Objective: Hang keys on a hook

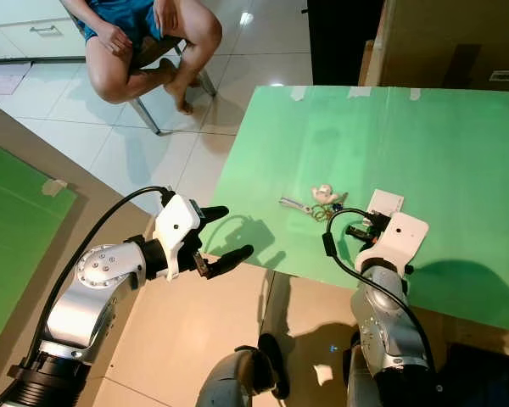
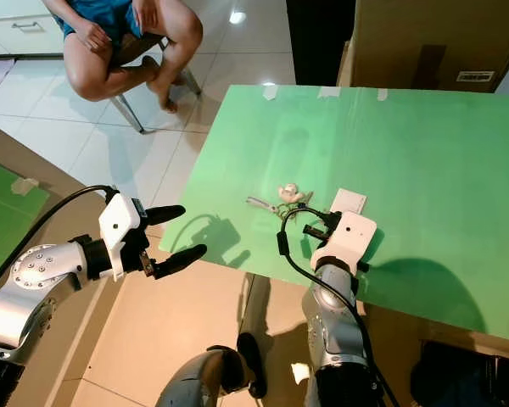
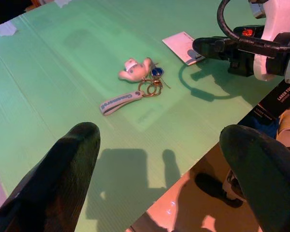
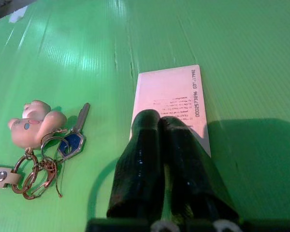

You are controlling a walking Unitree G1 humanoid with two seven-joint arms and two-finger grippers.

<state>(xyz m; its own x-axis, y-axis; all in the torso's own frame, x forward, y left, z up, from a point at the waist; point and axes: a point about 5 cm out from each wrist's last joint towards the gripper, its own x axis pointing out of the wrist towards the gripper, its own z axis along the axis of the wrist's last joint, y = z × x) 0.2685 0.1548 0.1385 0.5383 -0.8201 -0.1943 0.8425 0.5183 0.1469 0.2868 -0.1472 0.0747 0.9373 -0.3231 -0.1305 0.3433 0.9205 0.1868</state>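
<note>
Lay flat on the green table (image 1: 458, 144), near its front edge: the bunch of keys (image 1: 316, 202), made of a small pale figurine charm (image 3: 134, 68), a grey strap (image 3: 120, 102), brass rings and a blue-headed key (image 4: 73, 141). Stretched with the long axis roughly along the front edge of the table, the strap end pointing toward the robot's left and the charm and key end toward its right. Rested over a white card (image 4: 173, 100) just beside the bunch: the right claw (image 4: 159, 126), its two black fingers pressed together, nothing between them. Placed to the left of this claw, close but not touching, the key end being the nearest part. Hovered off the table edge, over the floor (image 1: 195, 339), well apart from the bunch: the left claw (image 1: 223, 234), fingers spread wide and empty, aimed across at the strap end. Judged nearer by far: the right claw, needing probably only a short sideways shift and an opening of the fingers. Seen nowhere in these views: any hook. Sat on a chair beyond the table: a person (image 1: 144, 38).
</note>
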